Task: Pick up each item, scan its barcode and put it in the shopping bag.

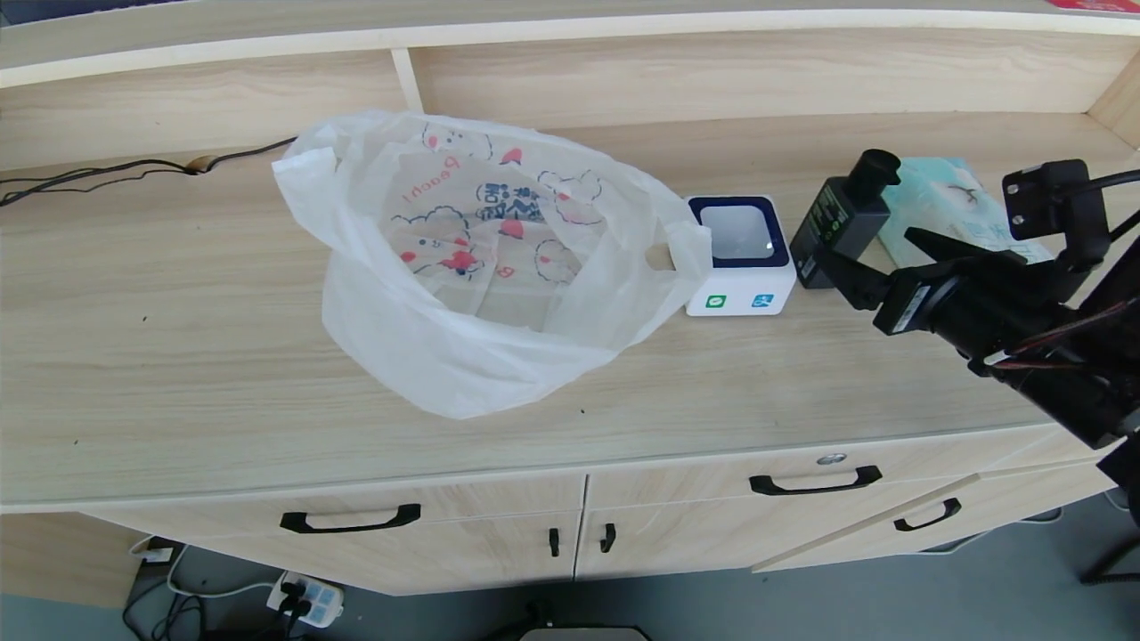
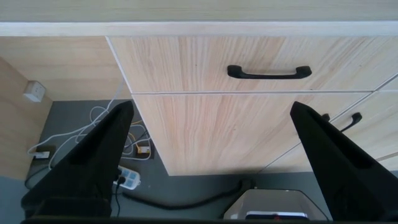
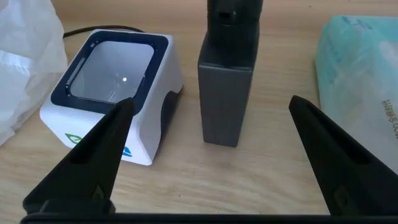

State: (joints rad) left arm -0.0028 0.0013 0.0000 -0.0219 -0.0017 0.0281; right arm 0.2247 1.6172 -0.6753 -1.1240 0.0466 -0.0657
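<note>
Right gripper (image 3: 210, 102) — fingers spread — faces your dark bottle (image 1: 839, 227), right of the scanner (image 1: 739, 267). Left gripper (image 2: 210, 104) likewise spread.

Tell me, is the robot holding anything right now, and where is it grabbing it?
Nothing is held. The right gripper has its fingers spread open by the dark bottle, not closed on it. The left gripper is open and empty too.

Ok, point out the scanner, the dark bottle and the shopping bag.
scanner (image 3: 112, 68), right wrist view, on its glass window.
dark bottle (image 3: 227, 102), right wrist view, on the middle of its body.
shopping bag (image 1: 419, 356), head view, on its near wall.
</note>
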